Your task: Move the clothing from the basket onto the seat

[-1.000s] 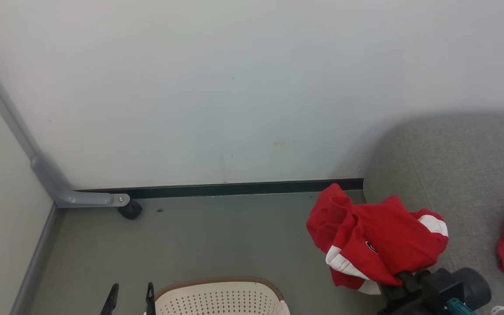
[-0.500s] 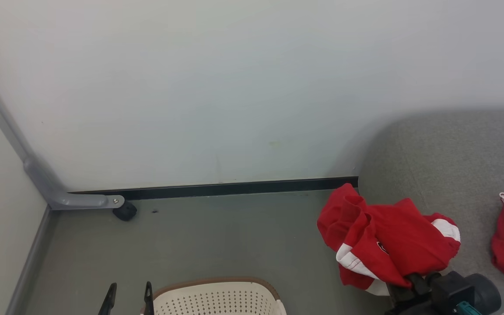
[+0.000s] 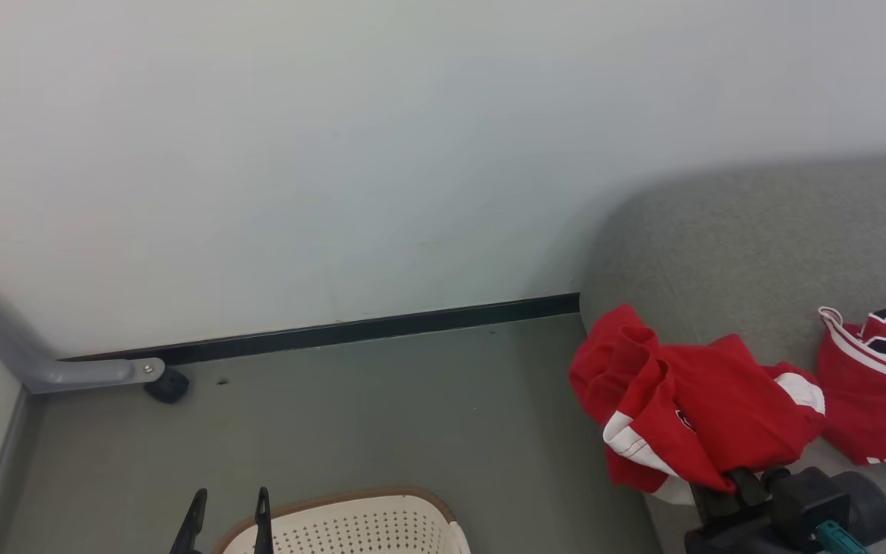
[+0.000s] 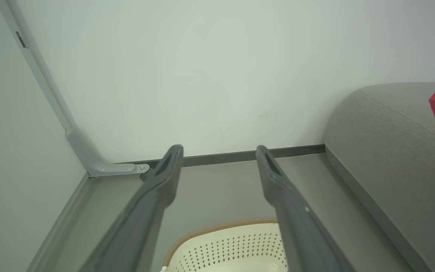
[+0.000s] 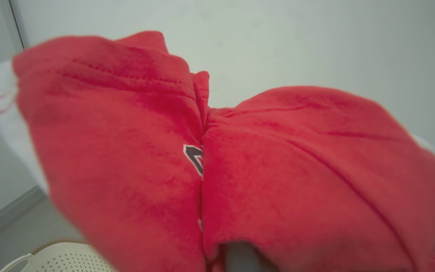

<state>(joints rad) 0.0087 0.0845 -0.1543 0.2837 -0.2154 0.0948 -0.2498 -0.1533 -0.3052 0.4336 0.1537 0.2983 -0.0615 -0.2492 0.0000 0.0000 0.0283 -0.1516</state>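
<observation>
Our right tool point(image 3: 731, 486) is closed on the soft red garment with white trim point(image 3: 689, 408), bunched at 11 o'clock from it over the corner of the grey woven sofa seat point(image 3: 720, 231). Free seat lies at 1 o'clock, nearest this arm, we judge. Our left tool point(image 3: 231, 498) stands wide, empty, by the cream perforated plastic basket point(image 3: 351, 531). The head view adds a second, lettered red garment point(image 3: 874, 392) on the seat.

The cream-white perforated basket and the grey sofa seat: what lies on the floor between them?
Nothing; the head view shows bare grey-green floor from the cream-white perforated plastic basket to the grey woven-fabric sofa seat.
</observation>
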